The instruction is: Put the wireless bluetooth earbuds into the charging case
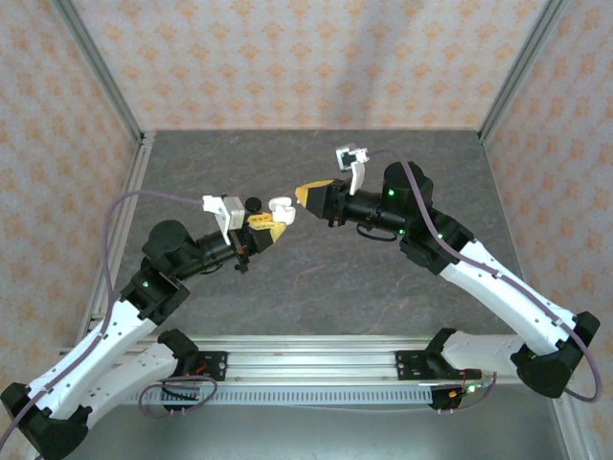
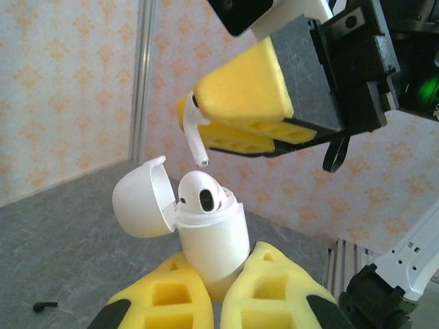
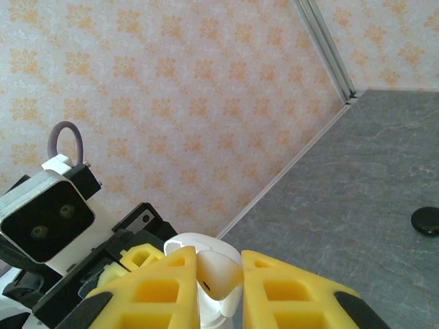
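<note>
L hand (image 2: pixel 217 284) grips open white case (image 2: pixel 214 236), one white bud (image 2: pixel 201 192) seated inside. R hand (image 2: pixel 203 118) pinches 2nd bud (image 2: pixel 195 145) just above it.

High rear overview; opposed wrist close-ups, both on the charging case (image 2: pixel 212 236).

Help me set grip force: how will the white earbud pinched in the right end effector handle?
Probably light and rigid: the earbud hangs by its head with its stem straight. Its glossy, rounded shell could slip or pivot in the right end effector.
</note>
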